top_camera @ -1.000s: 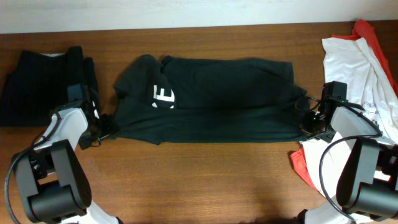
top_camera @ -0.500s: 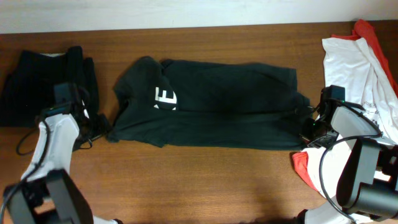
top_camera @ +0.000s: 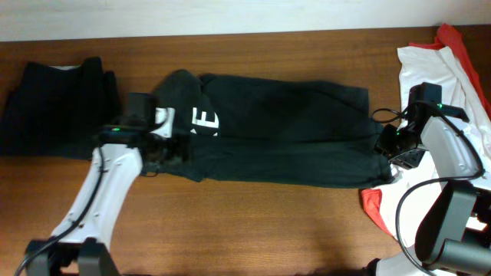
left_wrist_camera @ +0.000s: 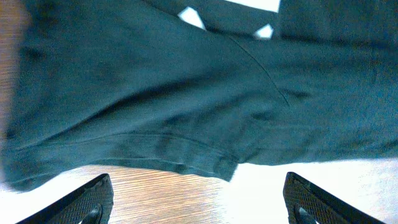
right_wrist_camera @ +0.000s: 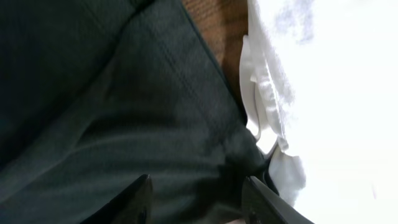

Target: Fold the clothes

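On the wood-grain table, soft black T-shirt lies creased.

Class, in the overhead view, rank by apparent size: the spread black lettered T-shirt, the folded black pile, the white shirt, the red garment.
1. Black lettered T-shirt
2-3. Folded black pile and white shirt: too alike, and the frame edge crops the shirt.
4. Red garment, mostly hidden.

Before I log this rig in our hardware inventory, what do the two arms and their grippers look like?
The left arm and the right arm both have white link shells with black joints and black cylindrical bases. A thin black cable loops beside the right arm. A small green light glows near the left wrist. The fingers are black with finely ridged pads.
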{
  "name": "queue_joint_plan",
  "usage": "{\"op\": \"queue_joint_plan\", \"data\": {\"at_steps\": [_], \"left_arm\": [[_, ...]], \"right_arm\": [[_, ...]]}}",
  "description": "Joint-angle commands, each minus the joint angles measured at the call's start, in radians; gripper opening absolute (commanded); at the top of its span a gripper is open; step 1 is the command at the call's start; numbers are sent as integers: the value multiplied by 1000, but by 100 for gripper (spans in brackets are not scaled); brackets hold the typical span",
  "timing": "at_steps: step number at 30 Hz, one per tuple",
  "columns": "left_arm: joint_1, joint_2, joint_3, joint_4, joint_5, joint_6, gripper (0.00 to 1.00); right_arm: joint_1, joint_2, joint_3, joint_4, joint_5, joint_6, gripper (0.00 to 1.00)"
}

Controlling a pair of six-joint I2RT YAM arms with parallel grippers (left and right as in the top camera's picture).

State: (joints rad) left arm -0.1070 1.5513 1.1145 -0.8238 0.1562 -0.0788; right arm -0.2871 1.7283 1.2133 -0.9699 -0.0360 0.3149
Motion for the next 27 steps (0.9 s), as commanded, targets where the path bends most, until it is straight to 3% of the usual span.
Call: {"op": "queue_joint_plan", "data": {"at_steps": [1, 11, 16, 21, 27], "left_arm": [[-90, 76, -18, 0, -33, 28, 86], [-244, 237, -20, -14, -252, 27, 65], [-245, 240, -20, -19, -259, 27, 31], [-245, 254, -20, -29, -234, 27, 31], [-245, 262, -21, -45, -205, 27, 43]], "right_arm": [[0, -19, 14, -14, -17, 8, 50], [0, -19, 14, -14, -16, 8, 50], [0, -19, 14, -14, -16, 8, 51], [0, -19, 14, -14, -16, 8, 51], [0, -18, 14, -14, -13, 8, 51]]}}
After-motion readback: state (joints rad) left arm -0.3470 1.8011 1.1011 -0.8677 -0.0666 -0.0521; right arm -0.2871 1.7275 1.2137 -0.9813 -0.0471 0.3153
